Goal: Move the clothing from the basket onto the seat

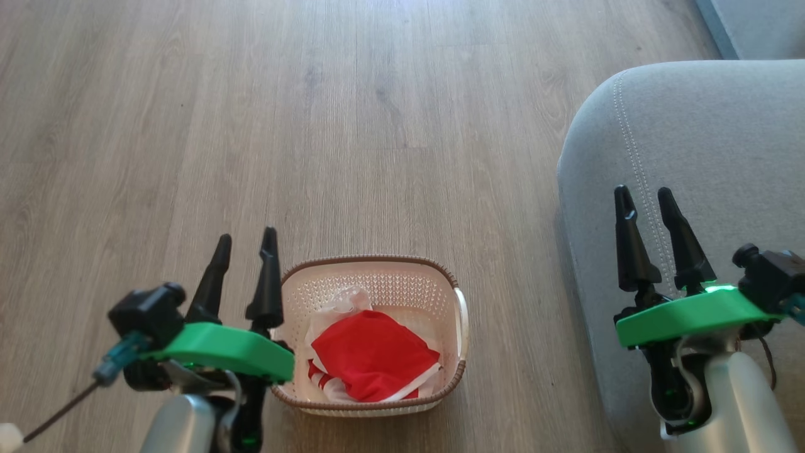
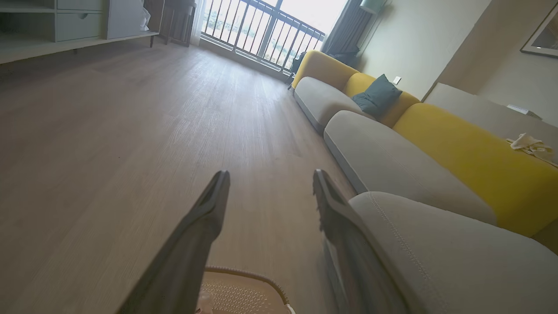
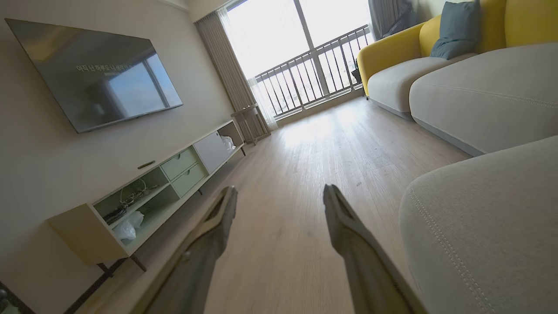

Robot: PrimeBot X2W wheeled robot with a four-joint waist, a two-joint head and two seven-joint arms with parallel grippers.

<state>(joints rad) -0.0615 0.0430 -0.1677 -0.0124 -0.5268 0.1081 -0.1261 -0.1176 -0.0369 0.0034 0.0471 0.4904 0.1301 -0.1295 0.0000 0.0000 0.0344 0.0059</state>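
Clothing (image 1: 371,355) lies inside basket (image 1: 402,274) on floor (image 1: 314,126), beside seat (image 1: 710,145). Left end effector (image 1: 245,244) and right end effector (image 1: 644,198) both released, empty.

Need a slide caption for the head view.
Open left gripper beside the cream perforated plastic basket of red-and-white clothing on wood floor; open right gripper near the grey upholstered seat.

the red clothing (image 1: 371,355) lies in the basket (image 1: 377,269) on the floor (image 1: 251,126), between two spread grippers, left (image 1: 246,241) and right (image 1: 644,196), beside the grey seat (image 1: 717,138).
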